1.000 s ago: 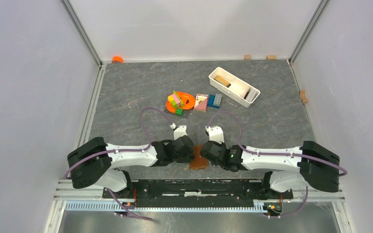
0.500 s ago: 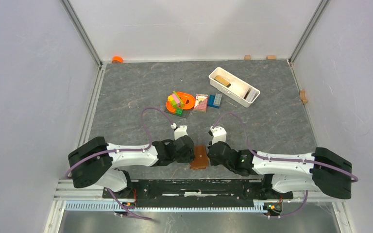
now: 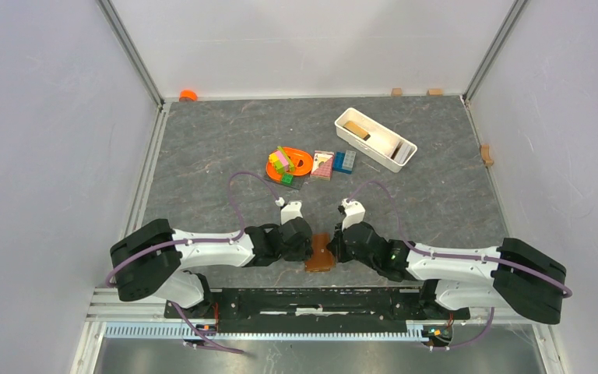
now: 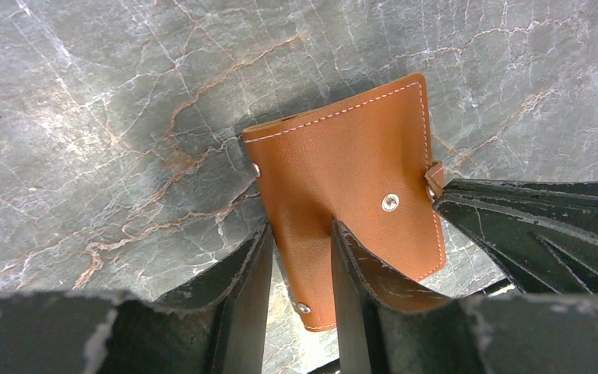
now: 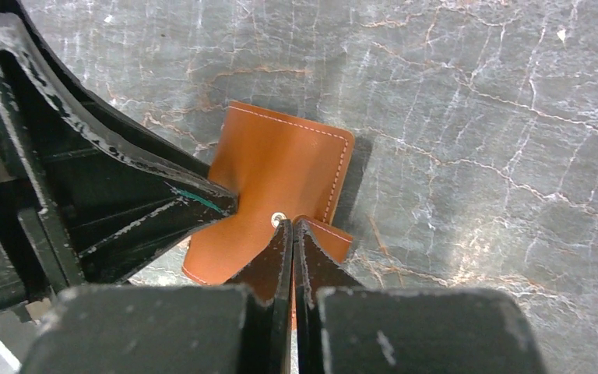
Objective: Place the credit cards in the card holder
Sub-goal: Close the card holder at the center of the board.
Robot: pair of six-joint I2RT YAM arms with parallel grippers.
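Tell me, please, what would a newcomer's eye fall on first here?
The brown card holder, nearest the robot, draws the eye first. The left gripper pinches one side of it and the right gripper is closed on its snap tab. Farther back lie coloured bricks and a white tray.

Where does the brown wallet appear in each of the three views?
Top: wallet low in the centre.
Left wrist: wallet right of centre, above the fingers.
Right wrist: wallet just left of centre.
Shared landmark: its snap button, clear in both wrist views.
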